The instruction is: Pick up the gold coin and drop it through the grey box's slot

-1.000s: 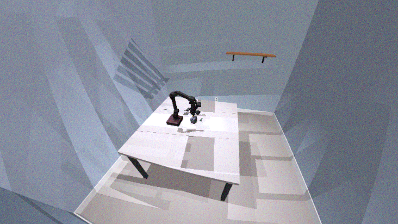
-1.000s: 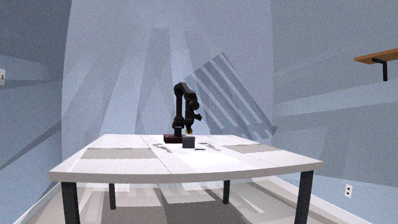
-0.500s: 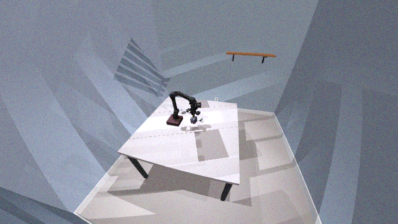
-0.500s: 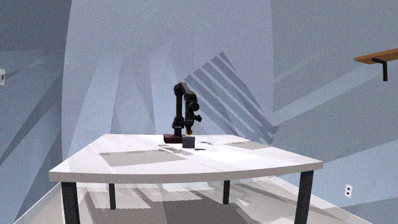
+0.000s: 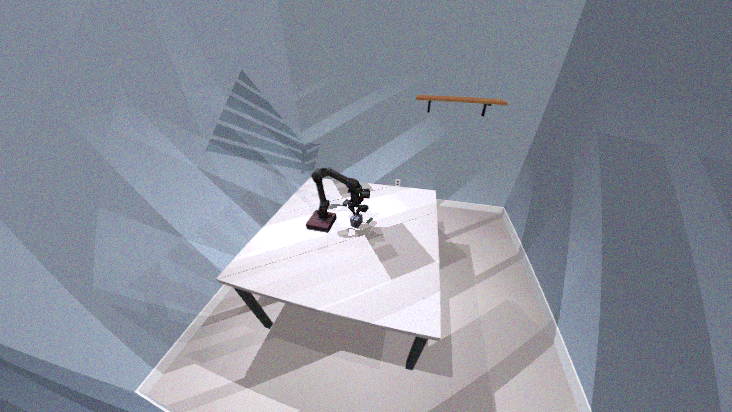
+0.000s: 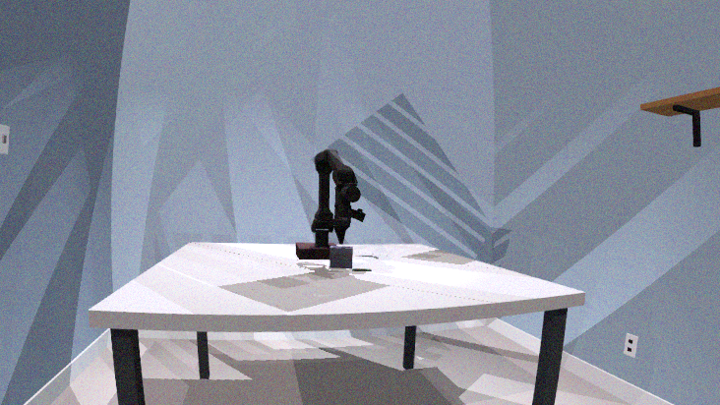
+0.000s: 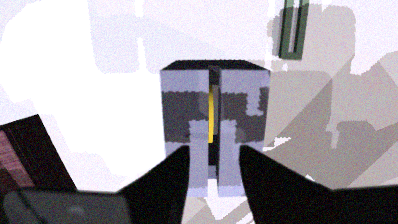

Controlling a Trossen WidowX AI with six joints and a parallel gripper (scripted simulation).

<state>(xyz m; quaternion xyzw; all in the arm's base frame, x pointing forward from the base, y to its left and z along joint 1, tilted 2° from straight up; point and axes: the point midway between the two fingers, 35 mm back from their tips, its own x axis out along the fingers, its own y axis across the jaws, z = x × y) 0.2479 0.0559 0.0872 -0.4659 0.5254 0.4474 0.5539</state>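
Observation:
The closed grey box [image 5: 356, 221] [image 6: 340, 258] [image 7: 176, 112] stands on the table, its slot running up and down in the wrist view. The gold coin [image 7: 211, 117] shows as a thin upright yellow strip within the slot, near its left side. How deep it sits is hard to tell; no gold shows above the lid in the top and exterior views. My gripper [image 5: 357, 213] [image 6: 341, 242] [image 7: 214, 153] is partly open above the box, fingers apart on either side of the slot line and touching no coin. The dark-green holder [image 5: 369, 220] [image 6: 361, 269] [image 7: 291, 55] is empty.
The arm's dark red base [image 5: 321, 221] [image 6: 312, 250] [image 7: 16, 162] is beside the box, at the left edge of the wrist view. The white table [image 5: 327, 286] [image 6: 428, 302] carries patchy shadows. A wooden shelf [image 5: 461, 99] [image 6: 690, 100] is on the wall.

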